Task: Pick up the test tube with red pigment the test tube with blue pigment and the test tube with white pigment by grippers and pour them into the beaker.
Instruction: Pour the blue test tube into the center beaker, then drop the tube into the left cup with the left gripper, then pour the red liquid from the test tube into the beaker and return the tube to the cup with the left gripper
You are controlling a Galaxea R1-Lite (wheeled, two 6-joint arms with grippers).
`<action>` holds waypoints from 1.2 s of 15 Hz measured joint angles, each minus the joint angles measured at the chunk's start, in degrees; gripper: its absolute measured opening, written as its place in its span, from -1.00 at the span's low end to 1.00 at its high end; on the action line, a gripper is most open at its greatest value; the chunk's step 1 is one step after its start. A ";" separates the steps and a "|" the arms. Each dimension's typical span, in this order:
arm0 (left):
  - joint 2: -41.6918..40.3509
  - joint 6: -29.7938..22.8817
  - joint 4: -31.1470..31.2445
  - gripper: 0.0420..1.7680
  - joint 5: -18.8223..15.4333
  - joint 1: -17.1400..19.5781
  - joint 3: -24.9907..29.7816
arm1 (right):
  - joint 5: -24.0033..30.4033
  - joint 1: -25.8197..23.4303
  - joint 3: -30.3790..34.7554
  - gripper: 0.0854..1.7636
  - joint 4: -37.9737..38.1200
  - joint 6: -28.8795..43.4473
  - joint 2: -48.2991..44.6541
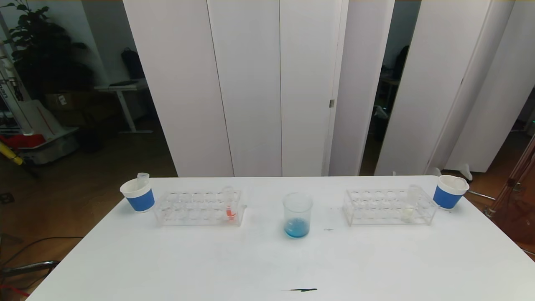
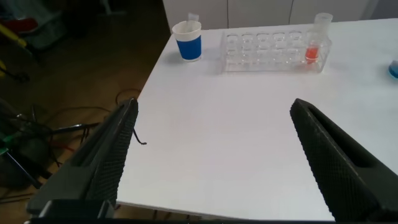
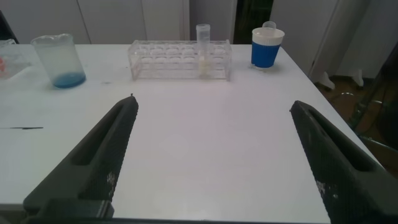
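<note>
The beaker (image 1: 297, 215) stands mid-table with blue liquid at its bottom; it also shows in the right wrist view (image 3: 57, 59). The red-pigment tube (image 1: 229, 205) stands upright in the left rack (image 1: 196, 207), also seen in the left wrist view (image 2: 314, 43). The white-pigment tube (image 1: 409, 207) stands in the right rack (image 1: 384, 207), also seen in the right wrist view (image 3: 203, 46). No tube holding blue liquid shows; a clear tube (image 1: 142, 177) stands in the left cup (image 1: 138, 195). My left gripper (image 2: 212, 109) and right gripper (image 3: 212, 106) are open and empty over the table's near part, outside the head view.
A blue-banded paper cup (image 1: 449, 191) stands at the far right beside the right rack. A thin dark mark (image 1: 301, 289) lies on the table near the front edge. The table's left edge and the floor show in the left wrist view.
</note>
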 joint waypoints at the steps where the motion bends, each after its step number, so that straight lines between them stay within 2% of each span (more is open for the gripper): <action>1: -3.25 0.20 1.35 0.98 -0.06 -0.49 1.51 | -0.02 0.00 0.00 0.99 0.04 0.00 0.00; 6: -14.23 0.28 2.18 0.98 -0.69 -1.08 10.06 | 0.00 0.00 0.00 0.99 0.01 0.00 0.00; 8: -16.90 -0.17 1.49 0.98 -3.29 -1.06 12.65 | 0.00 0.00 0.00 0.99 0.01 0.00 0.00; 14: -18.86 -2.65 0.52 0.98 -9.37 -1.06 14.47 | 0.01 0.00 0.00 0.99 0.01 0.00 0.00; 16: -18.91 -2.28 0.20 0.98 -10.09 -1.04 15.82 | 0.01 0.00 0.00 0.99 0.01 0.00 0.00; 18: -18.93 -2.56 -3.13 0.98 -10.41 -1.06 17.62 | 0.00 0.00 0.00 0.99 0.01 0.00 0.00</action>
